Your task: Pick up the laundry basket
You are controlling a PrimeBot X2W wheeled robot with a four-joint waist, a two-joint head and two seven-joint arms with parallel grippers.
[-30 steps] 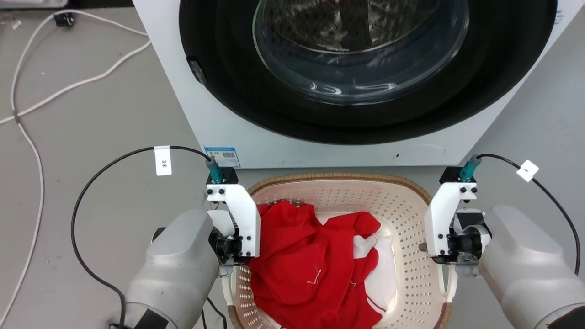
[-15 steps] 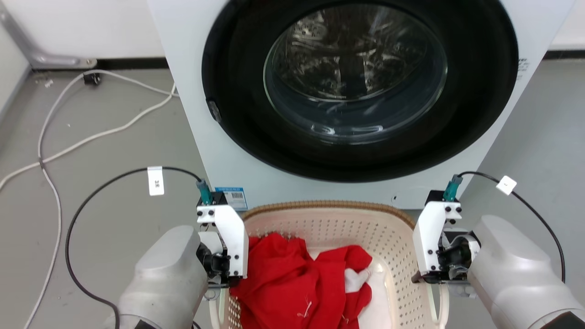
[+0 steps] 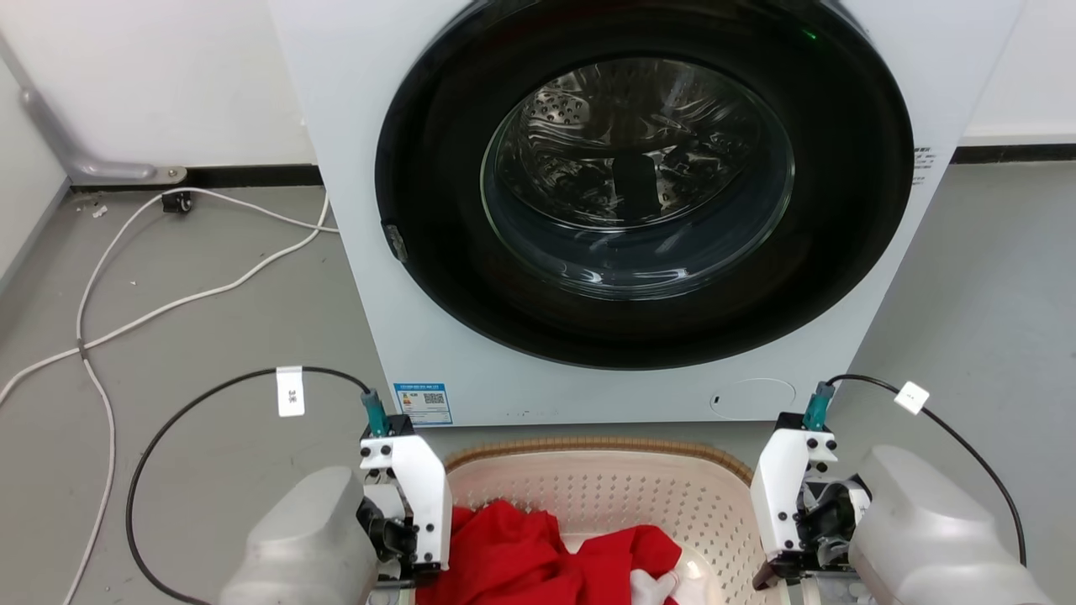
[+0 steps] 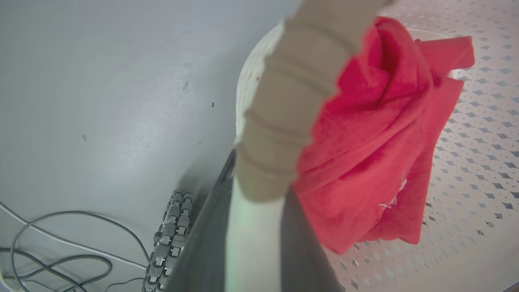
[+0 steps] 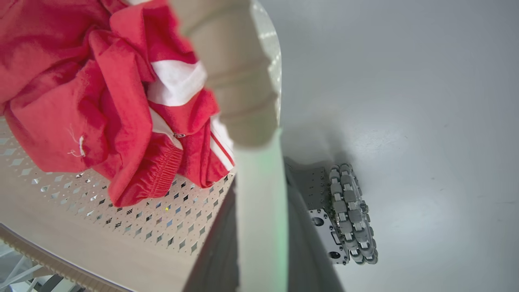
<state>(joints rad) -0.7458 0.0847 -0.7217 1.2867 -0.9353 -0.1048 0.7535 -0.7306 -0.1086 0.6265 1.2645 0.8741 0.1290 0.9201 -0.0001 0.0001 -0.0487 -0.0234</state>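
Left gripper (image 4: 255, 211) jaws pinch laundry basket (image 3: 605, 487) by left handle (image 4: 251, 247), right gripper (image 5: 259, 194) jaws by right handle (image 5: 261, 227). Grasp done, basket seemingly off floor (image 3: 210, 336), lift unfinished.

Ahead: the washer (image 3: 353, 277) front stands just beyond the far rim of the laundry basket (image 3: 588, 496), with only a narrow strip of floor (image 3: 210, 353) between.

Left of washer: open floor, crossed by white cables (image 3: 202, 293).

Right of washer: floor open.

Basket interior: red clothing (image 3: 504, 555) takes up the left side; far wall bare.

Left claw (image 4: 259, 194) and right claw (image 5: 261, 182): gaps filled by white handles.
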